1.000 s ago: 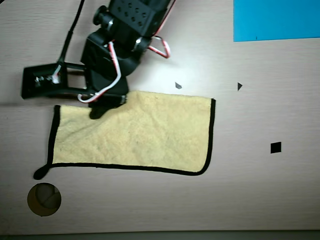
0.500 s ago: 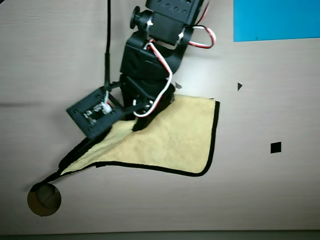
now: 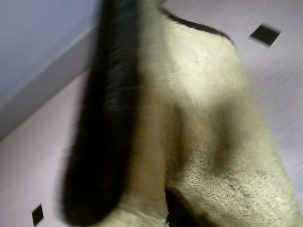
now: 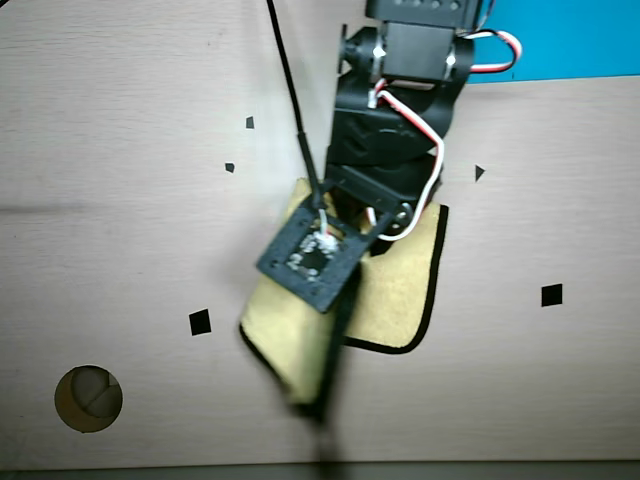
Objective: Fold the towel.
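The towel point(image 4: 395, 290) is a pale yellow fuzzy cloth with thin black edging, bunched up in the middle of the table in the overhead view. Its left part is lifted and hangs doubled over the right part, which lies flat. My gripper point(image 4: 372, 238) sits above it under the black arm, its fingers mostly covered by the wrist camera mount. The cloth rises with the gripper, so it is shut on the towel. In the wrist view the towel point(image 3: 213, 142) fills the middle and right, with its black edge a blurred streak at the left.
A flat bright blue sheet point(image 4: 560, 40) lies at the top right. A round hole point(image 4: 88, 398) sits in the table at the lower left. Black square marks point(image 4: 551, 295) point(image 4: 200, 322) are stuck on the tabletop. The table's front edge runs along the bottom.
The arm has swung to the right, carrying the towel's left edge up and over its right half. The flat towel is now a bunched fold, and marks on the table's left are uncovered.
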